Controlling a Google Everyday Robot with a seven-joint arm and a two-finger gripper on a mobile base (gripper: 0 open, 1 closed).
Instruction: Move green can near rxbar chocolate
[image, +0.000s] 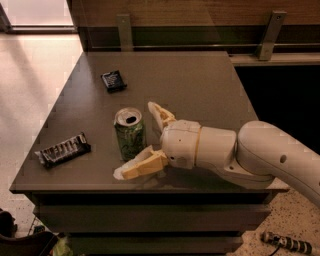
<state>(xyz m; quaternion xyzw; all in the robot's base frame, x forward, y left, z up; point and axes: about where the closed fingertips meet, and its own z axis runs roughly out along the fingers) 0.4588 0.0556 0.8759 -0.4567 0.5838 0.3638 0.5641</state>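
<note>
The green can (129, 134) stands upright on the dark table (200, 85), near the front and left of centre. My gripper (136, 140) reaches in from the right and is open. One finger (159, 116) is behind the can and the other finger (140, 166) is in front of it, with a gap to the can on each side. The rxbar chocolate (63, 149) lies flat near the table's front left corner, about a can's height to the left of the can.
A small squarish dark packet (114, 80) lies further back on the left. The table's front edge is just below my lower finger. A wooden wall with metal brackets (270, 35) runs behind the table. The floor drops away on the left.
</note>
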